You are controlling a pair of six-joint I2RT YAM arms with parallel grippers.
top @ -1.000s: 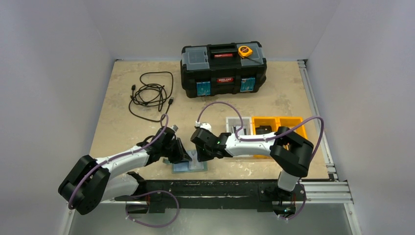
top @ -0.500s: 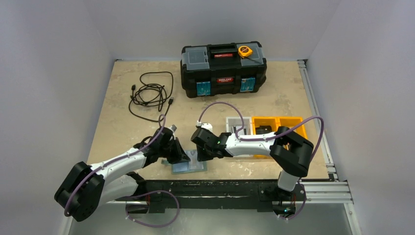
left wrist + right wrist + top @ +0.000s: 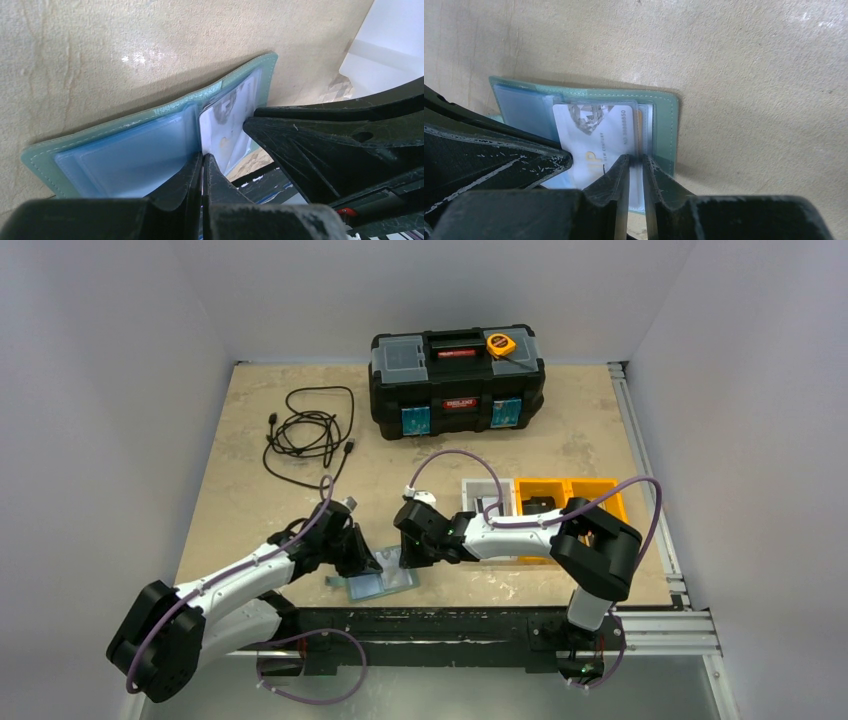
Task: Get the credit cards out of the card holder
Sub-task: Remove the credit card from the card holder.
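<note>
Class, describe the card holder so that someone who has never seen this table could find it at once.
On the tan table, look at the near edge, where the left gripper and right gripper meet. The card holder lies open beneath them. It alone is flat and teal-green with pale blue pockets, unlike the white bin and orange bin to its right.

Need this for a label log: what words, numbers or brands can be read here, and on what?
"IP": white card in the card holder; anything before it is hidden.
"8888850", roughly: same card's edge, blurred.
Red label on the toolbox: too small to read.
Tape measure: too small to read.
</note>
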